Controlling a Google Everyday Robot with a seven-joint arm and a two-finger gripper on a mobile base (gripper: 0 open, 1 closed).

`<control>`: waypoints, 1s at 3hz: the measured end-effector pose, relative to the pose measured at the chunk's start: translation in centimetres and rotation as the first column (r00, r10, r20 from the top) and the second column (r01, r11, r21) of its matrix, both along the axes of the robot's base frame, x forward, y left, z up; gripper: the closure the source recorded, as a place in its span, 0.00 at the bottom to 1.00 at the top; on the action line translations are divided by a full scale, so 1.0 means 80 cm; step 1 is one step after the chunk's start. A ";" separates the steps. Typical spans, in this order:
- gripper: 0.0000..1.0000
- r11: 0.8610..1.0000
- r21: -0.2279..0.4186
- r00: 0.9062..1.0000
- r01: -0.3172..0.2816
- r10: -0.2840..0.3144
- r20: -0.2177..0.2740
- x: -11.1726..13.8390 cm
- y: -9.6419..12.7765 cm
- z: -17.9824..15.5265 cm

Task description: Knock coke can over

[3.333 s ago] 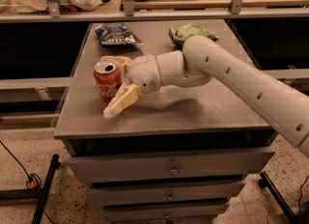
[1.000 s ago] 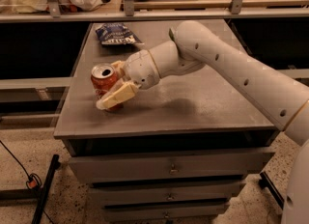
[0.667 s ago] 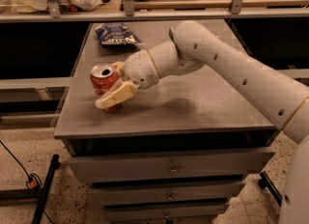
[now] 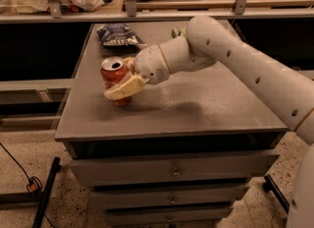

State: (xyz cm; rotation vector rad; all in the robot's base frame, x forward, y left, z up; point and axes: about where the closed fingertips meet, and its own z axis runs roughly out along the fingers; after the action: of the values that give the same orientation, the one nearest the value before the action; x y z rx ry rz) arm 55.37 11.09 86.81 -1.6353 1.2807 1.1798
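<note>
Since the frame of about three seconds ago, the arm's elbow has swung toward the upper part of the frame. The gripper (image 4: 118, 78) with the coke can (image 4: 114, 76) now sits slightly more to the right than one second ago.

The coke can is in the left part of the table (image 4: 211, 104), near its left edge and lower in the frame than the blue snack bag (image 4: 117, 34). The fingers (image 4: 125, 88) are closed around the coke can. One pale finger lies across its front side, and the other shows just behind its rim, so the can is held between them and not beside them.

The long axis of the can is not fully upright. The silver top leans a little toward the left of the frame, and the bottom is closer to the wrist side. I cannot tell if the bottom touches the table or hangs just above it.

The wrist comes to the can from the right. In my judgement the can is not yet knocked over. The coming move depends on keeping hold of the can, lifting it and carrying it toward the back of the table. Little table remains on the left side, so the can may roll off the left edge if let go here.
</note>
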 end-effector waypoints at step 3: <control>0.54 0.862 -0.448 0.958 0.238 -0.133 0.253 0.070 -0.083 0.053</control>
State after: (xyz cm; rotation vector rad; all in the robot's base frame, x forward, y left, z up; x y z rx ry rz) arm 61.00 4.45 91.02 -1.8664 1.6309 0.5715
